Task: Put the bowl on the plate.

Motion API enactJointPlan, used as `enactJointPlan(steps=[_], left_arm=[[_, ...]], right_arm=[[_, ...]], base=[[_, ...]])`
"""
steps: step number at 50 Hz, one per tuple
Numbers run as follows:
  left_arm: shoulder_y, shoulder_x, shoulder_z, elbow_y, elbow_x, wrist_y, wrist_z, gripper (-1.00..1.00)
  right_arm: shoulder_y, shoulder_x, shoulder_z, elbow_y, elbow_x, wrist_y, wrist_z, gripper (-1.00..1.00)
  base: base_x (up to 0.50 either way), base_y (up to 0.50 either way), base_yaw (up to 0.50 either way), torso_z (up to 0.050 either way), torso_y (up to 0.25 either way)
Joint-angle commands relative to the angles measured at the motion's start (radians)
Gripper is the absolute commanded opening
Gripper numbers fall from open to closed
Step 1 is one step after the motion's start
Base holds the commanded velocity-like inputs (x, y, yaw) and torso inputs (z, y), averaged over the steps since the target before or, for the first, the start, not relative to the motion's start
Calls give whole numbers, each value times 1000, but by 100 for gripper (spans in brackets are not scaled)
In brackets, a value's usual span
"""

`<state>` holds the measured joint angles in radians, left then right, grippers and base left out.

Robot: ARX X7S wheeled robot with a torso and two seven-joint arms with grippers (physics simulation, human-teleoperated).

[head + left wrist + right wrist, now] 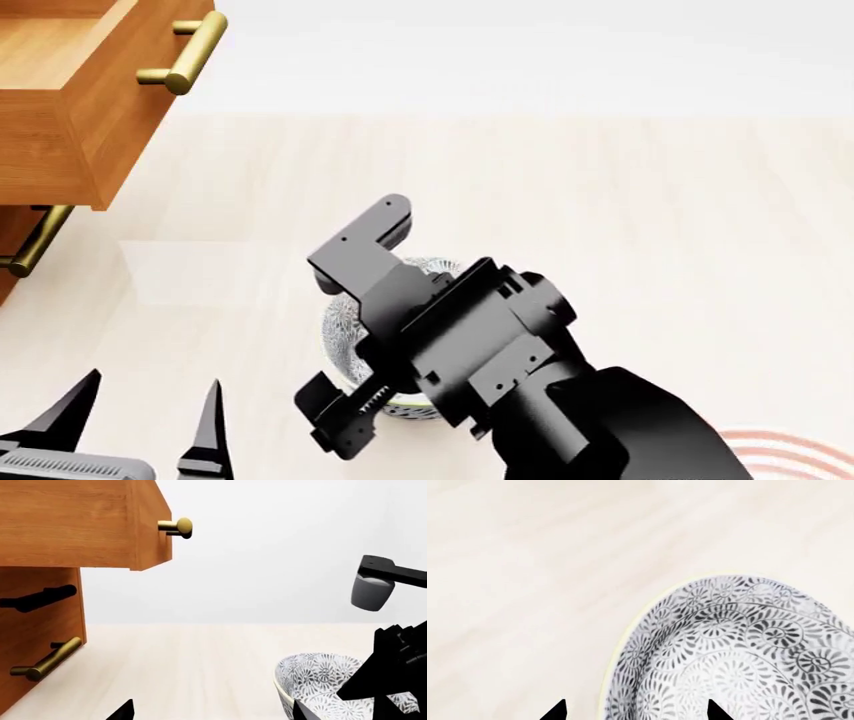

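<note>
Right tool (635,711) straddling bowl (740,655) rim, seemingly unclosed; bowl interior empty.

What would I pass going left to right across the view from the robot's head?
Wooden drawers with brass handles → left pincer at the bottom edge → patterned bowl, mostly hidden under the right arm → red-ringed plate, only a sliver at the bottom right corner.

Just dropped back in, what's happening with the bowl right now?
The right claw sits directly over the patterned bowl, its tips straddling the near rim, apparently open with one tip inside and one outside. The bowl appears to rest on the pale table. The plate shows only its edge, nearby. The left claw hangs idle and open.
</note>
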<state>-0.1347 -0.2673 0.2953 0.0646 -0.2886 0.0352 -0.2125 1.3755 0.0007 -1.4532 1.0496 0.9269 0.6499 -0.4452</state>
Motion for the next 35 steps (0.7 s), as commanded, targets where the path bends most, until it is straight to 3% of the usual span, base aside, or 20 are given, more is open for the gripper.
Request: enactJointPlan(steps=[1,2,4,5,7,35], left_arm=[[-12,-25,-1,104,-28,-100,-29,100],[-1,-10,3,28,-10,-19,-9,100],[0,-7,5,9,-6,0,-5,100],[-10,-26,1,101,-28,-93,-30,100],[2,-11,5,21,-9,-7,-9,100],[-6,-13,17,7,-12,2,-13,100]], right_arm=[[2,-1,-60,21,56,-14,15,100],[0,-1,-62,21,54,-13,16,100],[-6,-1,-64,18,49,-10,18,100],[-10,-1,-65,17,46,-9,18,100],[-13,-1,-64,16,44,-7,16,100],[-50,-1,-61,10,8,-1,10,100]], base=[[0,0,0,0,0],[0,0,0,0,0],[0,0,0,0,0],[0,0,0,0,0],[0,0,0,0,0],[0,0,0,0,0]])
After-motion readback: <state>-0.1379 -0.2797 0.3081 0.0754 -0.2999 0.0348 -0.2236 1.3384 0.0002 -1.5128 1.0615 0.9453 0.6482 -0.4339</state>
